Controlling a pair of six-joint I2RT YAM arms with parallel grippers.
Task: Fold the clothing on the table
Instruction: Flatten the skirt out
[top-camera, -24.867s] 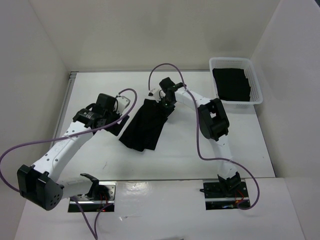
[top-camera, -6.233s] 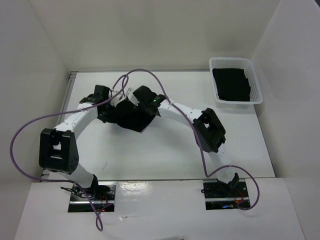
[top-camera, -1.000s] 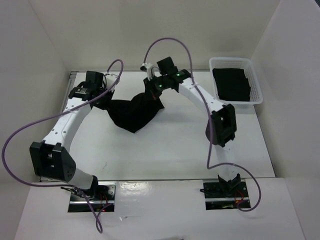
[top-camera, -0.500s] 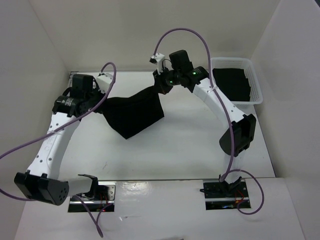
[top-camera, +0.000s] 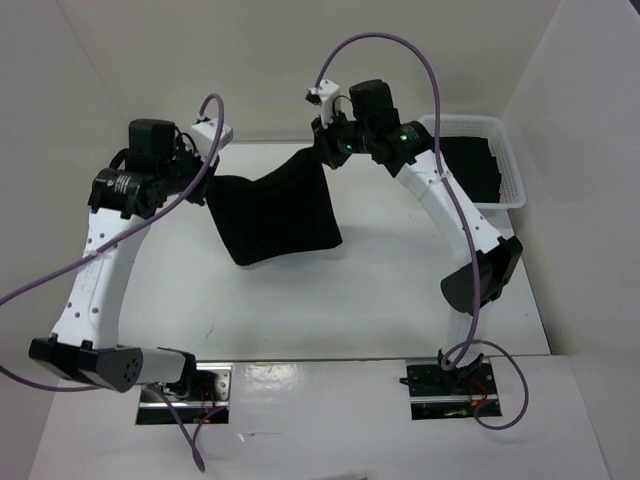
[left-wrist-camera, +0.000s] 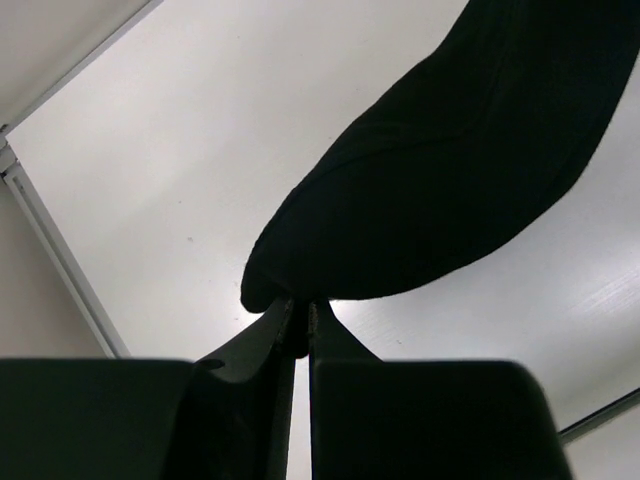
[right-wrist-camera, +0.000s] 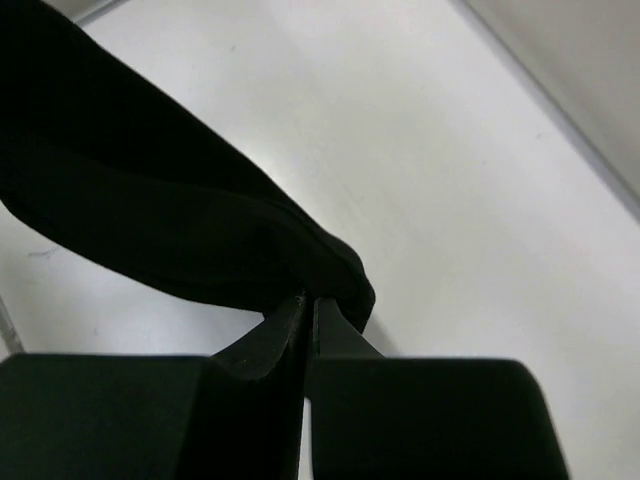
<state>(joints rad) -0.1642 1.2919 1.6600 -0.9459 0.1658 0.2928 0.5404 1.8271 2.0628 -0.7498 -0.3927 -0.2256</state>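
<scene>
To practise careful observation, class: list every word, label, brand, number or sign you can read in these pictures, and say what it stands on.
None readable: the clothing is plain black, and the table, basket, left arm and right arm show no legible words, numbers or signs in any view.

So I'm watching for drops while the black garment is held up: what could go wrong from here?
1. The left hand and right hand each pinch only a thin bit of the clothing at its edge, so a corner might slip free.
2. The clothing hangs lopsided between them in the top view, so it may land creased on the table.
</scene>
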